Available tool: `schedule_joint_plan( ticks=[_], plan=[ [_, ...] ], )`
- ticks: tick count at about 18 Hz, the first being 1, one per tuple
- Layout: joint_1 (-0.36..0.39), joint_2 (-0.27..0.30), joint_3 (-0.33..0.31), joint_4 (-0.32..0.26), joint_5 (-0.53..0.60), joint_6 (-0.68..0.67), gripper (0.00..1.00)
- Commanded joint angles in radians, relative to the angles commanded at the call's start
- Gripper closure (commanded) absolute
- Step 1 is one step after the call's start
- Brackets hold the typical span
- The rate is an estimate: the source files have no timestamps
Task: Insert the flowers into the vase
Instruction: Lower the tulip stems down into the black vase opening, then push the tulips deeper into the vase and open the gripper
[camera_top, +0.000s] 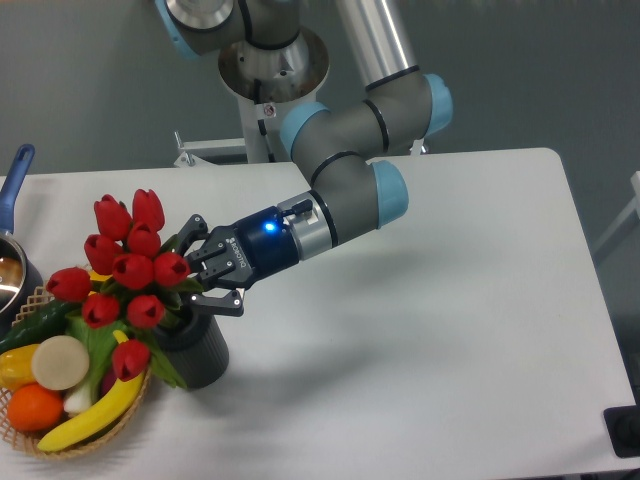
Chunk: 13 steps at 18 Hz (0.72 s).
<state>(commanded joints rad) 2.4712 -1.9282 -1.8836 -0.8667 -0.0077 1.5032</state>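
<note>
The flowers (125, 270), a bunch of red tulip buds with green leaves, lean left over the mouth of the vase (198, 350), a dark grey cylinder near the table's front left. Their stems reach down toward the mouth, where leaves and fingers hide the lower ends. My gripper (197, 272) comes in from the right, just above the vase's rim, with its fingers closed around the stems right behind the buds. One bud hangs low at the vase's left side.
A wicker basket (50, 290) with a banana, an orange and other produce sits against the vase's left side, under the blooms. A blue-handled metal pot (12, 235) stands at the far left edge. The arm's base mount (270, 70) is at the back.
</note>
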Motion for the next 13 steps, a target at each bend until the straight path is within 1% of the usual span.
schedule_joint_plan(
  ticks=[3,6,13],
  plan=[
    [-0.002,0.012,-0.035,0.0,0.002,0.034,0.82],
    [-0.003,0.009,-0.066,0.0,0.005,0.066,0.82],
    [-0.002,-0.014,-0.068,-0.002,0.005,0.072,0.82]
  ],
)
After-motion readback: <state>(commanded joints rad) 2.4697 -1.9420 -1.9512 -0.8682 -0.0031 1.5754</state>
